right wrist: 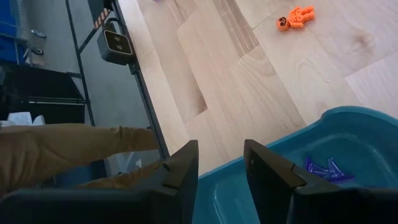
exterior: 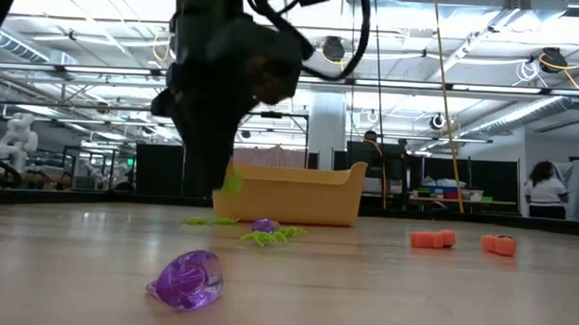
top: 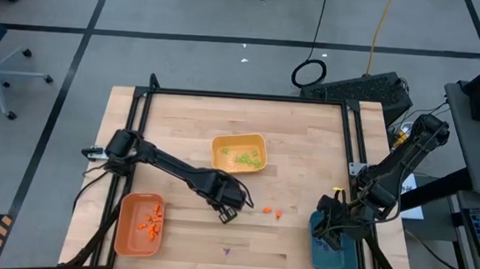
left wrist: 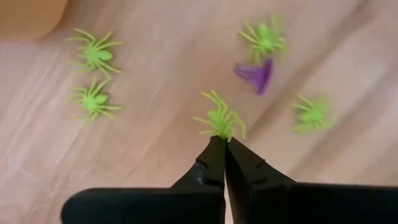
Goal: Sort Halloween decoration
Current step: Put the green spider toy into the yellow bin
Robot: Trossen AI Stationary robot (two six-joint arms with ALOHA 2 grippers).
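1. Orange tray sits at the table's front left corner, with a bunch of orange pieces inside it.
2. My left gripper is above the table near the middle, just in front of the yellow tray. Fingers are clenched together, pinching a green spider at their tips.
3. Around that gripper, loose on the wood: four more green spiders, and a purple piece next to one of them.
4. Yellow tray holds a scatter of green pieces. From the low view a green bit shows by the tray's left end, next to the dark arm; I can't tell whether it hangs from the fingers.
5. A purple ring-like piece lies alone near the front edge, well apart from the trays.
6. Two orange pieces lie on bare wood just right of my left gripper, between it and the teal tray. One reads as an orange figure with a pumpkin head in the right wrist view.
7. My right gripper hangs over the back left part of the teal tray at the front right. Fingers are parted, nothing between them.
8. Purple pieces lie on the teal tray's floor.
9. Beyond the table edge, a tan-clothed limb of a person shows in the right wrist view.
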